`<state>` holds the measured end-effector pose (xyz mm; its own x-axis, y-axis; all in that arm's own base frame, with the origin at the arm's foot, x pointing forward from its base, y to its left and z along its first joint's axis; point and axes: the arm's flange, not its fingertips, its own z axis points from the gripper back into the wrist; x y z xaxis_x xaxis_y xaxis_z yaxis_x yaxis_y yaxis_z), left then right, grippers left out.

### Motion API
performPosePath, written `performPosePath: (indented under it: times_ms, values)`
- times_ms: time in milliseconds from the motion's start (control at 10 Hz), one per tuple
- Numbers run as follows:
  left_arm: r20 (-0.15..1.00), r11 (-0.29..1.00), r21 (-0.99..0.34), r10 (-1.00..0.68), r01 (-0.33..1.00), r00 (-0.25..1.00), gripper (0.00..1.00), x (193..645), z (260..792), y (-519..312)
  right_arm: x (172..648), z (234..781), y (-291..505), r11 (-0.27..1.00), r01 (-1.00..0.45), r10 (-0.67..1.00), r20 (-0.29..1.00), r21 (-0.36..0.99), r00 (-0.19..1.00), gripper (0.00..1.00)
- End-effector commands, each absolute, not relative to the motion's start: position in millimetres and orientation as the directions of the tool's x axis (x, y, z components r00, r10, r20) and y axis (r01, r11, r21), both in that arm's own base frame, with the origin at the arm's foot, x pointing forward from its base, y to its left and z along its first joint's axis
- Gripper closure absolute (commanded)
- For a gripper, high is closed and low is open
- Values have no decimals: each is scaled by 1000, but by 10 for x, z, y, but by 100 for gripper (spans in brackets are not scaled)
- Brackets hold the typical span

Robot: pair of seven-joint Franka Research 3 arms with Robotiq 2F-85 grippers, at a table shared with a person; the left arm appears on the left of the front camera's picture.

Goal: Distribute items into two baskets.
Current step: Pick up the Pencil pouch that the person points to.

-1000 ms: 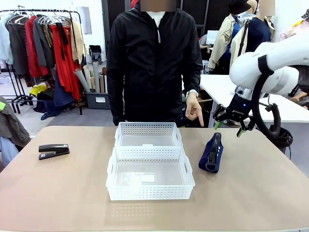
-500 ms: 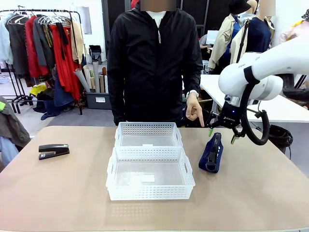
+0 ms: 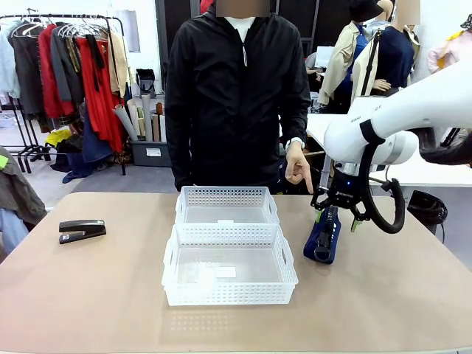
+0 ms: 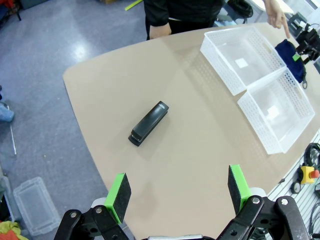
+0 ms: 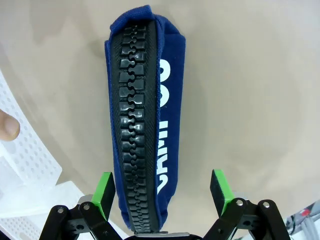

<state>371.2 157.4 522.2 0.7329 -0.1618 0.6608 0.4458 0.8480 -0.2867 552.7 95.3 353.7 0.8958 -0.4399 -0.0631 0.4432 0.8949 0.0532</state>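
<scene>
Two white mesh baskets stand end to end at the table's middle, the far one point(image 3: 221, 196) point(image 4: 219, 69) toward the person and the near one point(image 3: 228, 293) point(image 4: 260, 127) toward me. The navy pouch point(image 3: 323, 236) point(image 5: 145, 115) lies right of them, zipper up. My right gripper point(image 3: 335, 219) point(image 5: 162, 192) hangs open just over the pouch's far end, a green pad on each side of it, not closed on it. The black stapler point(image 3: 82, 230) point(image 4: 148, 123) lies at the table's left. My left gripper point(image 4: 179, 192) is open, high up, short of the stapler.
The person stands at the far edge, one hand point(image 3: 297, 168) pointing down near the pouch; a fingertip point(image 5: 7, 125) shows beside the basket wall point(image 5: 25, 160). Bare tabletop point(image 3: 383, 295) spreads around the baskets.
My right arm has moved down and slightly left until its open gripper straddles the pouch. The pouch, stapler and baskets have stayed put.
</scene>
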Motion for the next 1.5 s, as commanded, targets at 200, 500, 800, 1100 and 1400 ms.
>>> performPosePath:
  times_ms: [200,500,800,1100,1400]
  values:
    - [673,839,-290,-163,460,722,0,3714,5222,1582,5577,3443,1028,878,478,-478,-16,36,878,0]
    - [673,839,-290,-163,460,722,0,3714,5222,1582,5581,3404,1020,877,478,-479,12,44,878,0]
    - [673,839,-290,-163,460,722,0,3714,5222,1582,5566,3424,985,888,455,-453,-54,57,890,0]
    - [673,839,-290,-163,460,722,0,3714,5222,1582,5566,3424,985,888,455,-453,-54,57,890,0]
    - [673,839,-290,-163,460,722,0,3714,5222,1582,5566,3413,984,889,454,-452,-52,57,891,12]
